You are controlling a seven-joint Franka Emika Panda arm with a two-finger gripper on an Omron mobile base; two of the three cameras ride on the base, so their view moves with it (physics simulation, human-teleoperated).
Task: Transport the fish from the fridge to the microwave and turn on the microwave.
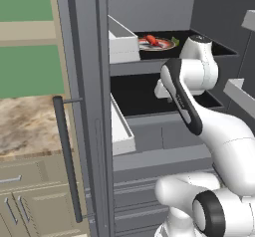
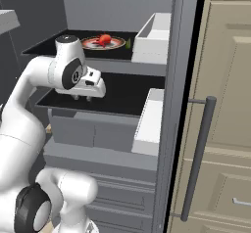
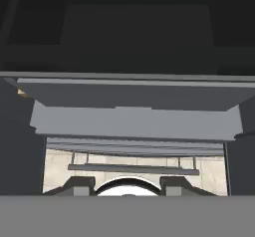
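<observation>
Bar handle [image 1: 68, 156] on the open fridge [image 1: 89, 81] door at left; no readable writing anywhere. Fish [image 1: 152, 40] red-orange on a patterned plate [image 1: 164, 46] on the upper shelf [image 1: 219, 49], beside a pale bin [image 1: 122, 44]. Gripper [image 2: 82, 98] one shelf lower, pointing down, well apart from fish; cannot tell finger spread, nothing visibly pinched.

- The small red-orange fish [image 1: 152, 40] lies on the round patterned plate [image 1: 167, 46], on the upper shelf inside the tall dark-grey fridge [image 1: 89, 106].
- The pale box-shaped bin [image 1: 122, 44] sits left of the plate.
- The white robot gripper [image 2: 82, 98] hangs over the shelf below.
</observation>
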